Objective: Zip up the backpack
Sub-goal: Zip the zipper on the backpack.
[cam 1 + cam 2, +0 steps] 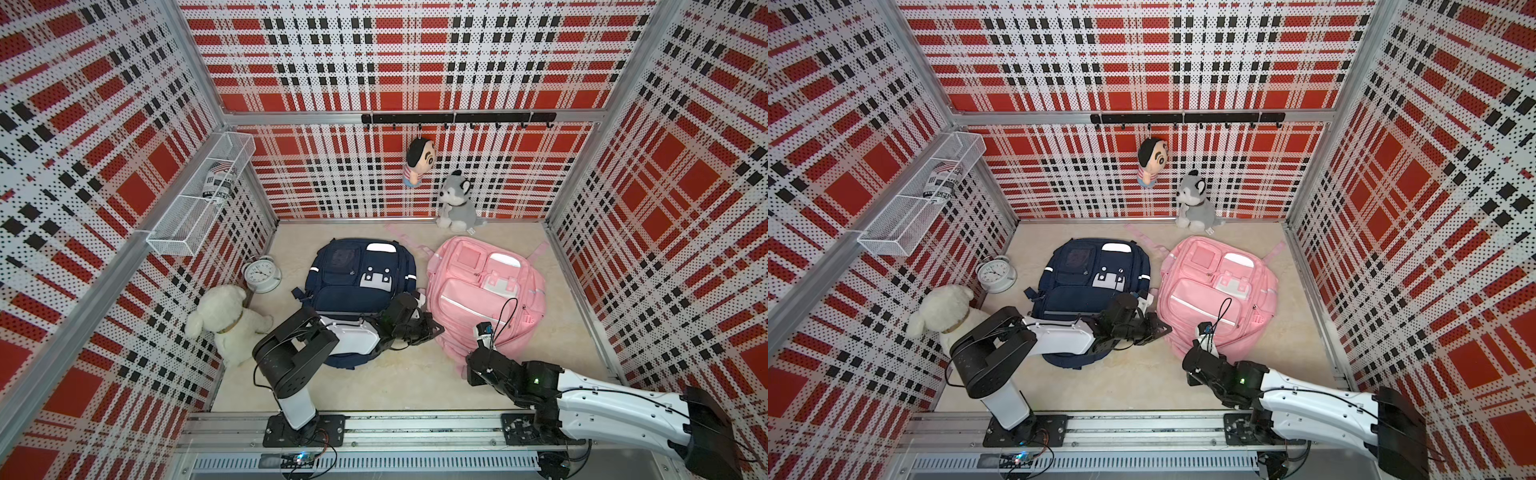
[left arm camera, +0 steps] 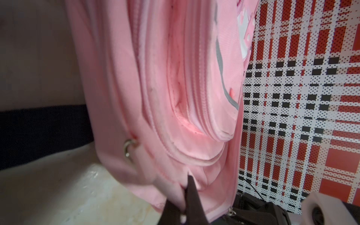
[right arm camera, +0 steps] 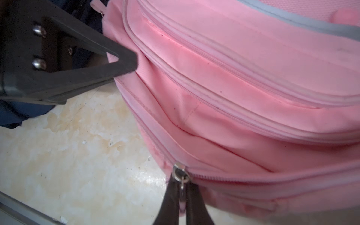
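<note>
The pink backpack [image 1: 486,299] [image 1: 1217,299] lies flat at the right of the floor in both top views. My left gripper [image 1: 436,330] [image 2: 187,185] reaches across to its near left corner and is shut on a fold of pink fabric. One of its dark fingers [image 3: 124,60] presses against the bag's side. At the bag's near bottom edge, my right gripper [image 1: 468,369] [image 3: 182,187] is shut on the zipper pull [image 3: 182,196], just behind the silver slider [image 3: 180,174]. Closed zipper teeth [image 3: 243,178] run away from the slider on one side.
A navy backpack [image 1: 359,282] lies left of the pink one, under my left arm. A white plush dog [image 1: 226,320] and an alarm clock [image 1: 262,274] stand by the left wall. A husky plush [image 1: 457,203] and a hanging doll [image 1: 417,162] are at the back.
</note>
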